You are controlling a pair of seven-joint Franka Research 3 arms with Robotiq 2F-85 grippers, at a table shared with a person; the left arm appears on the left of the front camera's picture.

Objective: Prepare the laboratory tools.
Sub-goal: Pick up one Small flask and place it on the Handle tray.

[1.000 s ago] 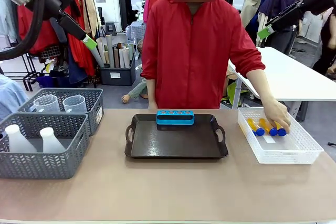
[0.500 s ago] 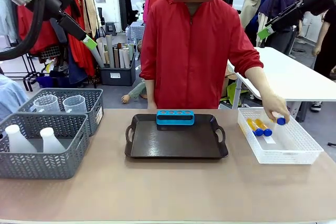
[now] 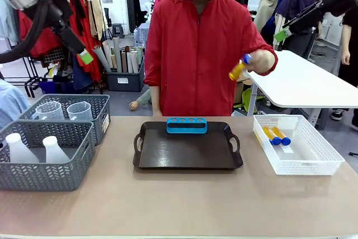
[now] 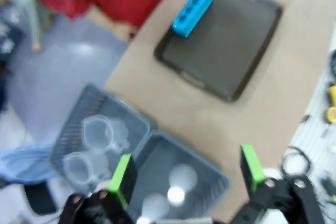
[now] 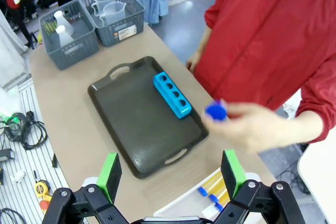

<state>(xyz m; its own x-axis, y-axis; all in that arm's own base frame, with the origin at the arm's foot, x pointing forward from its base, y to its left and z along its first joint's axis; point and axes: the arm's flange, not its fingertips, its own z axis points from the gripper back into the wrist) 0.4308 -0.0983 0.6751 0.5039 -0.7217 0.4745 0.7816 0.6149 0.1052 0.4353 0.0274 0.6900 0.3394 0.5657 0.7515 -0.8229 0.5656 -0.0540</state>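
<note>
The person across the table holds a blue-capped tube of orange liquid [image 3: 239, 68] in one hand at chest height; its blue cap [image 5: 216, 111] shows above the tray's far corner. Three more tubes [image 3: 276, 135] lie in the white lattice bin [image 3: 313, 163]. The blue tube rack [image 3: 187, 125] [image 4: 192, 10] [image 5: 171, 94] stands empty at the far edge of the dark tray [image 3: 188, 158]. My left gripper [image 4: 186, 174] [image 3: 86, 57] hangs open high above the grey baskets. My right gripper [image 5: 170, 173] [image 3: 281, 35] is open high at the right, holding nothing.
At the left stand two grey mesh baskets. The far one [image 3: 100, 107] holds two clear measuring jugs [image 3: 79, 110]. The near one [image 3: 50, 174] holds two white flasks [image 3: 53, 149]. Bare tabletop [image 3: 179, 205] lies in front of the tray.
The person's hand took one tube out of the white bin and raised it to chest height. My left gripper shifted slightly down and left.
</note>
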